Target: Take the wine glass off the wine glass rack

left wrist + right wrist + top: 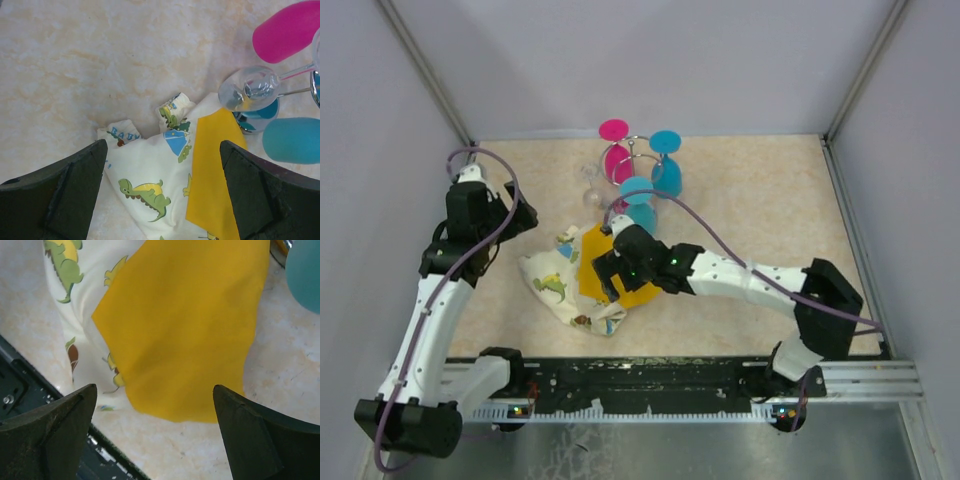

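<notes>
Lab test cell: plain grey walls (650,60), aluminium mounting rail (860,380).

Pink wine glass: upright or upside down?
Upside down. In the top view the pink wine glass has its flat round foot uppermost and its bowl below, hanging at the wine glass rack.

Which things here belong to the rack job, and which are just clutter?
Job: silvery wire wine glass rack with round metal base; glasses at it: clear wine glass, pink wine glass, far turquoise wine glass, near turquoise wine glass.
Lying about: white dinosaur-print cloth; flat yellow sheet on it.
</notes>
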Robot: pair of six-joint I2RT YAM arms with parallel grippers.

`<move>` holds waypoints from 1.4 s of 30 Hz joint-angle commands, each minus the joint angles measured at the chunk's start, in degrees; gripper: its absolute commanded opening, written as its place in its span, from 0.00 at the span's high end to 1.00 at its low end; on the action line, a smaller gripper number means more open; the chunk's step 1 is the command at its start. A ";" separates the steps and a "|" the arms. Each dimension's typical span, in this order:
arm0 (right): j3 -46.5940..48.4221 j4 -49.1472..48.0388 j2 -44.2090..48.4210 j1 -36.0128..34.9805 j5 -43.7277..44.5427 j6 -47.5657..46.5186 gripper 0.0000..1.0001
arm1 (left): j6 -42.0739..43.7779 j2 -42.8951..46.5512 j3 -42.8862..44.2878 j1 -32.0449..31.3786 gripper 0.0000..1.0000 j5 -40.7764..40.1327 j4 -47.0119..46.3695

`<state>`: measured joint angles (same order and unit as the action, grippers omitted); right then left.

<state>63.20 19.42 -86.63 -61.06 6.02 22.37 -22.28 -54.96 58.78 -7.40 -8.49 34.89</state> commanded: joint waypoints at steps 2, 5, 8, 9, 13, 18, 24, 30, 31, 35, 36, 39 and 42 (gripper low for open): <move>12.79 0.66 -11.97 -0.38 2.81 -7.24 0.01 | -3.71 -0.65 2.33 1.60 0.00 -2.87 2.24; 19.86 1.79 -18.49 -1.09 3.00 -9.14 0.01 | -3.99 0.76 2.51 2.25 0.00 -3.72 1.54; 27.22 2.70 -25.10 -1.44 1.20 -10.69 0.01 | -4.00 1.67 3.03 2.71 0.00 -4.26 1.31; 30.18 4.20 -27.88 -1.43 0.74 -11.03 0.01 | -4.00 1.95 3.08 2.88 0.00 -4.30 1.19; 40.93 11.53 -36.75 -1.43 -3.66 -11.22 0.01 | -3.84 2.26 3.10 3.43 0.00 -2.55 1.11; 32.88 14.15 -35.57 -1.61 -6.02 -7.86 0.01 | -2.72 3.23 2.27 3.73 0.00 -2.64 1.32; 5.90 16.37 -19.43 -1.68 -2.45 0.09 0.01 | -2.47 3.37 0.97 3.97 0.00 -0.05 0.57; -11.82 22.18 -2.41 0.73 2.56 9.69 0.01 | -2.84 3.18 -0.20 4.04 0.00 2.97 -0.45; -13.42 23.77 -0.17 2.39 4.30 11.50 0.01 | -2.69 3.18 -0.10 3.98 0.00 3.11 -0.40; -18.26 25.09 9.99 15.88 6.88 13.42 0.01 | -2.29 3.52 0.29 4.04 0.00 4.02 -0.44; -18.82 25.20 12.35 19.67 7.01 12.74 0.01 | -2.19 3.56 0.49 4.02 0.00 4.23 -0.36; -19.45 25.22 15.09 30.16 7.91 9.40 0.01 | -2.23 3.63 1.75 4.06 0.00 4.02 0.44; -18.68 22.94 14.99 39.79 6.51 6.58 0.01 | -1.94 3.71 2.99 4.02 0.00 4.68 0.83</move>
<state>43.88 42.87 -72.88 -29.82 11.03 32.08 -25.28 -52.27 59.09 -3.70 -5.21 36.05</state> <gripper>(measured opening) 0.992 0.997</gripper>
